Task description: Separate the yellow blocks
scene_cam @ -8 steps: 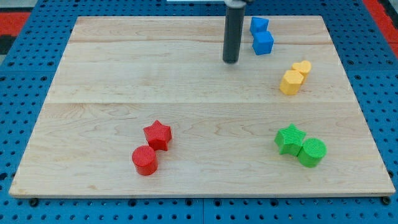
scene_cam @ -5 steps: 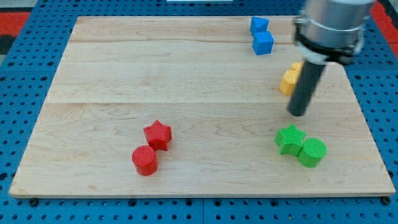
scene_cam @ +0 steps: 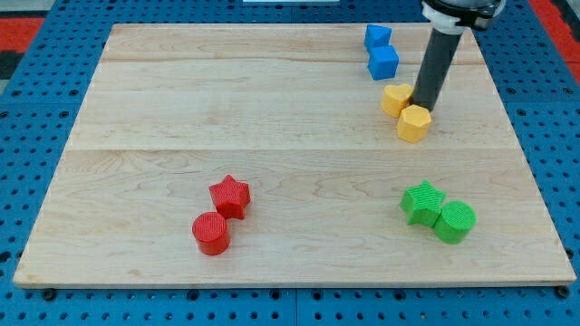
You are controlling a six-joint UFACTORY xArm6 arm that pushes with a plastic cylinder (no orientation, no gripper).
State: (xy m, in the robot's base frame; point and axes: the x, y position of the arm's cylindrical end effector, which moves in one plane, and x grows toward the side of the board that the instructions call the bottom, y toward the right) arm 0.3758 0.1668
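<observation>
Here the rod comes down from the view's top right, leaning slightly, and my tip [scene_cam: 423, 108] rests against the two yellow blocks on the desk [scene_cam: 181, 118]. The yellow heart block [scene_cam: 395, 98] sits just left of it, the yellow hexagonal block [scene_cam: 413, 123] just below, the pair touching. There is no gripper to read as wide or narrow, only the bare rod.

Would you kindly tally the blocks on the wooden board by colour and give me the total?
Blue: 2, a blue block and a blue cube.
Yellow: 2, a yellow block and a yellow hexagonal block, with my tip touching between them.
Red: 2, a red star and a red cylinder.
Green: 2, a green star and a green cylinder.
Total: 8 blocks.
</observation>
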